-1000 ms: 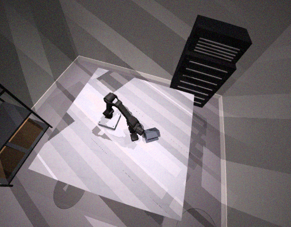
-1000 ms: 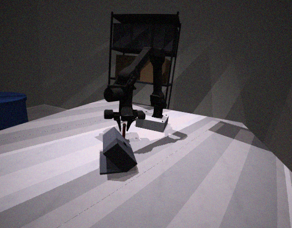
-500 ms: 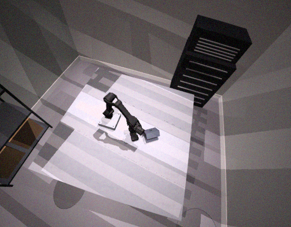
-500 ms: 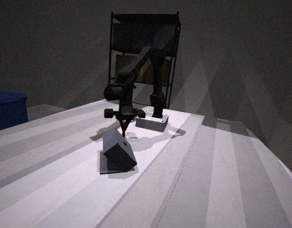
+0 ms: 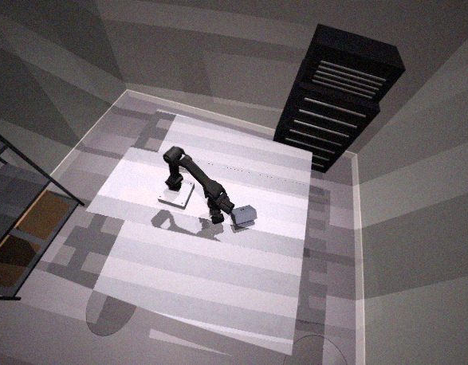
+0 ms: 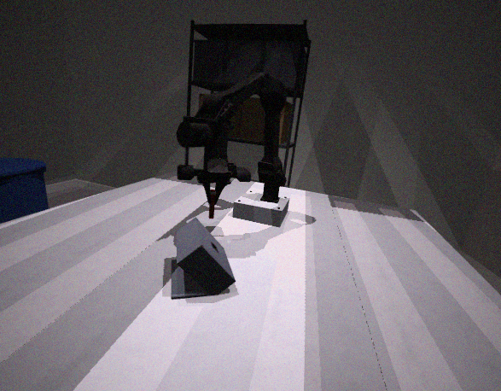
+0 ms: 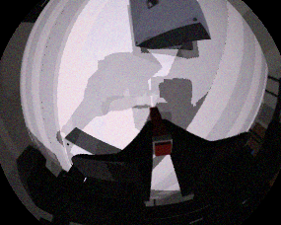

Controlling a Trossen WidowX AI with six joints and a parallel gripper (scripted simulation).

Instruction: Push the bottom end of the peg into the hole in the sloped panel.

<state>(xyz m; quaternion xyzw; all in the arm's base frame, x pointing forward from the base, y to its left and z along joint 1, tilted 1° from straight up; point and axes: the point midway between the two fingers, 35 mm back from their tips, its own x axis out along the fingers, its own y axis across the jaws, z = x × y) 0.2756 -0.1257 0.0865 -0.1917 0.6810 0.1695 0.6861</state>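
My gripper (image 6: 212, 199) (image 7: 156, 123) is shut on the peg, a thin dark-red stick. The peg (image 6: 212, 211) (image 7: 163, 148) hangs about upright from the fingertips, its lower end a little above the table. In the top view the arm hides the peg. The grey-blue sloped panel (image 5: 247, 216) (image 6: 190, 239) (image 7: 175, 22) stands close to the gripper, farther from the arm's base than the peg. Its one dark hole (image 5: 242, 209) (image 6: 214, 246) (image 7: 152, 4) shows small in the sloped face. The hole's exact shape is too small to tell.
The arm's white base block (image 5: 176, 198) (image 6: 259, 213) stands on the striped, shadowed table (image 5: 206, 275) (image 6: 254, 341). A black cabinet (image 5: 333, 96) stands beyond the table. A shelf rack (image 5: 38, 243) (image 6: 250, 31) is behind the arm. A blue bin (image 6: 15, 188) is at the left in the exterior view.
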